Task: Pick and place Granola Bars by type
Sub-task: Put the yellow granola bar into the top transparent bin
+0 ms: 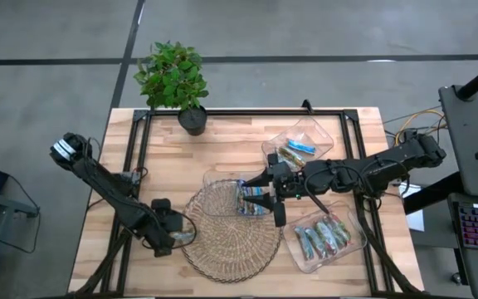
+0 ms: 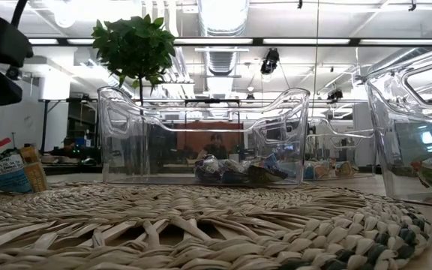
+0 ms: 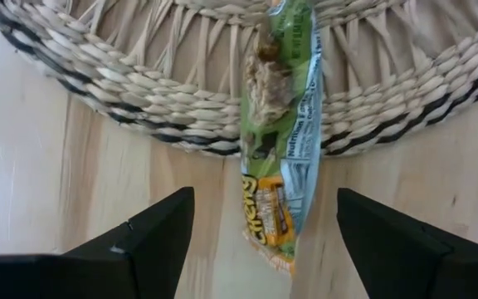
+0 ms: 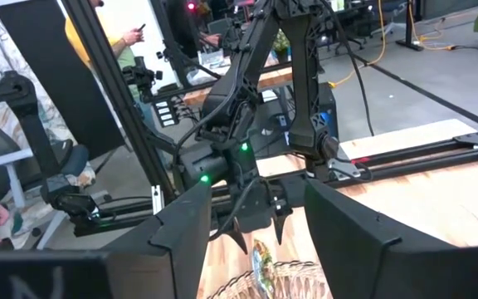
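A green-and-silver granola bar (image 3: 279, 124) lies with one end on the round wicker mat's left rim (image 3: 123, 91) and the other end on the bare wood. My left gripper (image 3: 264, 203) points down over it at the mat's left edge (image 1: 181, 234), open, one finger on either side of the bar's wood end and clear of it. My right gripper (image 1: 262, 196) hovers level and open above the middle clear tray (image 1: 218, 178), which holds blue-wrapped bars (image 1: 251, 203). Nothing sits between its fingers (image 4: 260, 228).
A clear tray at the far right (image 1: 305, 143) holds a few bars, and another at the near right (image 1: 326, 239) holds green ones. A potted plant (image 1: 173, 79) stands at the far edge. A black frame rail (image 1: 247, 112) borders the table. People show in the room beyond.
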`<state>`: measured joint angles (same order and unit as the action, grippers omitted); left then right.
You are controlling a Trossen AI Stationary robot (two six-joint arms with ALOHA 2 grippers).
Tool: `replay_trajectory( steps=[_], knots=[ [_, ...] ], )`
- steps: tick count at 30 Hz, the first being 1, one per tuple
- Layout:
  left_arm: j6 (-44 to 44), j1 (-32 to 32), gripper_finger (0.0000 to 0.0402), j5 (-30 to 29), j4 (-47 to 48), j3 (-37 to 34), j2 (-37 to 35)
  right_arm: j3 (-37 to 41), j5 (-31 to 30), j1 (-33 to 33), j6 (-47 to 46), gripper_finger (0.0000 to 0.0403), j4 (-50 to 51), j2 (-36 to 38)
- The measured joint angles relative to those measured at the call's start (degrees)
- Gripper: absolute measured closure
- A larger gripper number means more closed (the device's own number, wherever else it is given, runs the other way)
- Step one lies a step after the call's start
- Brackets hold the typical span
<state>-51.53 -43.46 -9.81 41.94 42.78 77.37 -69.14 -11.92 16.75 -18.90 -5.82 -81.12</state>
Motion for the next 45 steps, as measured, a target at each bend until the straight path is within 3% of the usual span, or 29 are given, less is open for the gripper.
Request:
replay_trajectory(
  steps=[5,16,30,38,45],
  knots=[
    [0.4,0.0,0.0134,0.0,-3.2,-0.8,0.1,0.0,0.0,0.0,0.0,0.0218,0.0,0.0],
    [-3.0,0.0,0.0192,0.9,-5.5,-3.8,0.1,0.0,0.1,0.0,0.0,0.0218,0.0,0.0],
    [-4.1,0.0,0.0389,0.9,-5.5,-4.7,0.1,0.0,-0.1,0.0,2.4,0.0218,0.0,0.0],
    [-4.5,0.0,0.04,0.6,-4.8,-3.9,-1.8,0.0,-0.1,0.0,3.1,0.0218,0.0,0.0],
    [-2.3,-0.1,0.0401,-8.0,-4.1,3.1,-10.3,0.0,-0.2,-0.1,3.1,0.0218,-0.2,0.4]
  ],
)
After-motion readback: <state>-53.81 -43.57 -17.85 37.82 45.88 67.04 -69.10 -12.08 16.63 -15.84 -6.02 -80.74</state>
